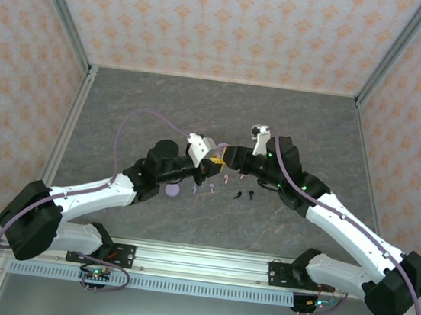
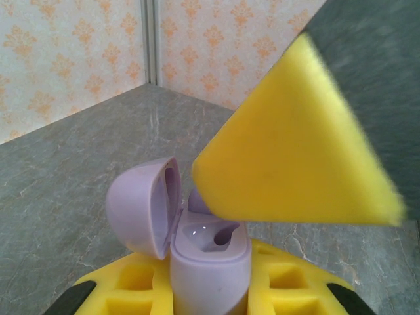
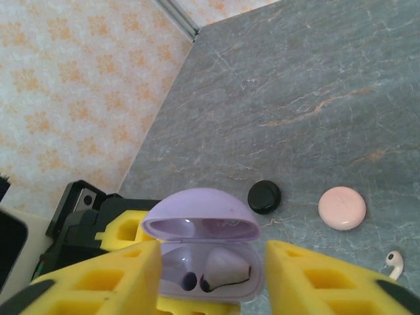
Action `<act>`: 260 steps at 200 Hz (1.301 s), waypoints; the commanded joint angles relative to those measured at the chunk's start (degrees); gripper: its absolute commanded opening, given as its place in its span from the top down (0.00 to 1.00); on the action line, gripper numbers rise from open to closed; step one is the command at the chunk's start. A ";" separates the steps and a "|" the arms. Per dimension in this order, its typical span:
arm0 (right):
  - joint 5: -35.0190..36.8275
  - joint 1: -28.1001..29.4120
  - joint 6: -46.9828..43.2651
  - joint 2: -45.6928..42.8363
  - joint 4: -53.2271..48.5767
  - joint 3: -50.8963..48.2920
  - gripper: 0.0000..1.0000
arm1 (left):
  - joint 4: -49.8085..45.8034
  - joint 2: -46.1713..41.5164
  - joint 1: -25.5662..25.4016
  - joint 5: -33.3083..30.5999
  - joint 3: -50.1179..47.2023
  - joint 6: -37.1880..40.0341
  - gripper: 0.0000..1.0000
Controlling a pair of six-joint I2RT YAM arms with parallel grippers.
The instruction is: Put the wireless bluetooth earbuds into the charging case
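Right gripper (image 3: pixel 211 254) is closest, spread wide around the purple charging case (image 3: pixel 200 210), pinching nothing. Left gripper (image 2: pixel 210 298) pinches that case, lid open. One earbud (image 3: pixel 226 268) looks tucked inside; one hole looks empty. Other earbuds (image 1: pixel 212 189) lie on the table (image 1: pixel 163 105), so most work is left.

Grey marbled table (image 1: pixel 124 108) — black round case (image 3: pixel 264 196), pink round case (image 3: pixel 342 208), pale earbud (image 3: pixel 394 262) lying nearby

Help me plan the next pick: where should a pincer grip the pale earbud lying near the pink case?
Probably across the rounded head of the pale earbud, coming straight down from above: it lies flat on the table, apart from the pink case.
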 commanded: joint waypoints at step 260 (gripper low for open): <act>16.21 -16.79 -7.40 31.60 -21.25 5.98 0.54 | -3.57 -16.28 -0.01 -6.76 -11.04 1.98 1.00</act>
